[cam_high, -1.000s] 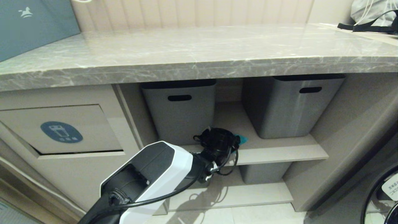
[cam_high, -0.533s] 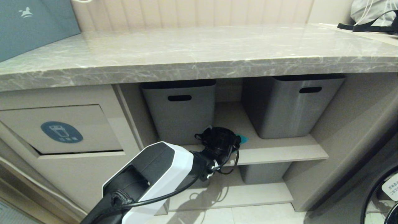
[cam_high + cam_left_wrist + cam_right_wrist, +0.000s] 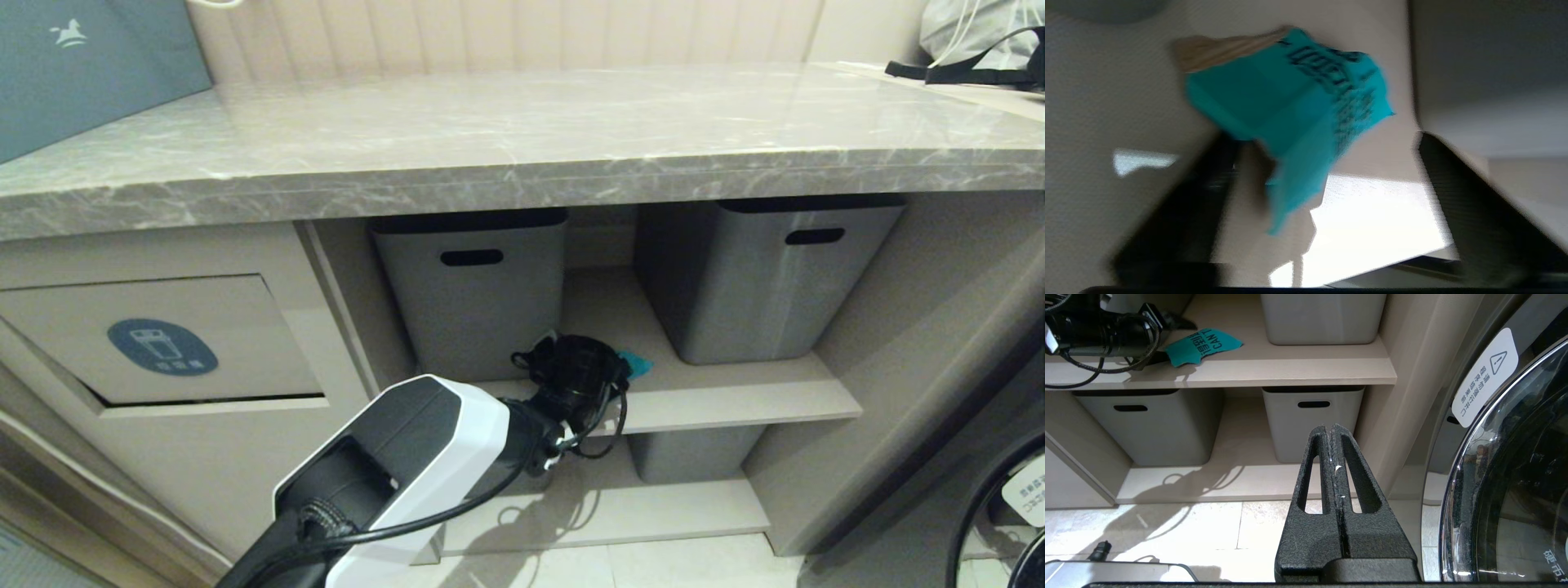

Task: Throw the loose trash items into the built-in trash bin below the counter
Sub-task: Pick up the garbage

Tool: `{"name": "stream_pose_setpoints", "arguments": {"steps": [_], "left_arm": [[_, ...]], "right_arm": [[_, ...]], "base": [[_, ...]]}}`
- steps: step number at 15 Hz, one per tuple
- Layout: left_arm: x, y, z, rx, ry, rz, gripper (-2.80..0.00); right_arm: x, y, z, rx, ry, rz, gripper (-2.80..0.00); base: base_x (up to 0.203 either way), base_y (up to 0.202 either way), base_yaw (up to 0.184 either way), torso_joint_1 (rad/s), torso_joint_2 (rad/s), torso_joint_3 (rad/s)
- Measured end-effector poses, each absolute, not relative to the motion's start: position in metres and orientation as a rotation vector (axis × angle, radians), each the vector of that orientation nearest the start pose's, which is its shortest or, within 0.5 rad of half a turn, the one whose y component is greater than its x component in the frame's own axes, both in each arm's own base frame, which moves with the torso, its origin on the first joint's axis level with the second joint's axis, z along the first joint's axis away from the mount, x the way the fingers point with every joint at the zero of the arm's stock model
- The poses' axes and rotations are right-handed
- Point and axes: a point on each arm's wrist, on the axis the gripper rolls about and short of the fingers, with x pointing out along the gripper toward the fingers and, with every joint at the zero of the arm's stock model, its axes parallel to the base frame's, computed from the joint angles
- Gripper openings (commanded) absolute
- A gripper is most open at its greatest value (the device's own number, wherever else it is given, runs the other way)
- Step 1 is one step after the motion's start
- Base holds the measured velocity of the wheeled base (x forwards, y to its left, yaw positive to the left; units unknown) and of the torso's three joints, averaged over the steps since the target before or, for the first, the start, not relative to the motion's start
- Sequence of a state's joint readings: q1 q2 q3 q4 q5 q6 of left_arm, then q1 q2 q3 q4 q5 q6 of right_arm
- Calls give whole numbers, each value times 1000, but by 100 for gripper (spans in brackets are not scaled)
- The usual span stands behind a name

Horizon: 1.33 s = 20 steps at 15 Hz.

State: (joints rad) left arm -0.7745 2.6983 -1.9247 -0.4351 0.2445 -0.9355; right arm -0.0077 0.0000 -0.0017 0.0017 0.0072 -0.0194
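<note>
Little has shifted over the last second: the left arm has nudged slightly forward along the upper shelf [image 3: 718, 396], and slightly more of the teal wrapper [image 3: 635, 362] peeks out past the wrist than before. That wrapper lies flat on the shelf between the two grey storage bins [image 3: 473, 290], near the front edge, with dark lettering on top and a tan inner side curling at one corner. In the left wrist view the left gripper [image 3: 1327, 179] has its fingers [image 3: 1470, 204] spread wide on either side of the wrapper [image 3: 1294, 110], with one flap already lying between them; nothing is pinched yet. The right gripper [image 3: 1334, 457] hangs low by the lower shelf with its fingers pressed together, empty. The wrapper looks feather-light, thin and floppy, so it should crumple rather than resist, and it may slide on the smooth shelf if pushed. A raised, creased fold would likely be the best place to pinch, since a flat edge could slip under the tips. The built-in trash bin [image 3: 163, 343], with its round blue sticker, sits below the surface [image 3: 522, 147] to the left, flap closed.
</note>
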Motion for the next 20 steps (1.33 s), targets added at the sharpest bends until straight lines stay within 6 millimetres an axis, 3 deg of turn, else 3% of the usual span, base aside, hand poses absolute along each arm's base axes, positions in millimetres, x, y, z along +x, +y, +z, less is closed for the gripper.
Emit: {"name": "stream_pose_setpoints", "arguments": {"steps": [9,13,16,20], "left_arm": [[392,-378,24,-736,506,-320,-280],[389,-376,32,-742,476,-281,-280],[377,-368,38,-739,505,-260,-280],[344,-339,57,-720,544,-238,-280]], "right_arm": [[-23,0,76,-20,0,0,-280],[-23,0,76,-19,0,0,-280],[-23,0,76,-21,0,1,-280],[-23,0,75,-20,1,1,-280]], "base": [[0,0,0,0,0,0],[0,0,0,0,0,0],[0,0,0,0,0,0],[0,0,0,0,0,0]]}}
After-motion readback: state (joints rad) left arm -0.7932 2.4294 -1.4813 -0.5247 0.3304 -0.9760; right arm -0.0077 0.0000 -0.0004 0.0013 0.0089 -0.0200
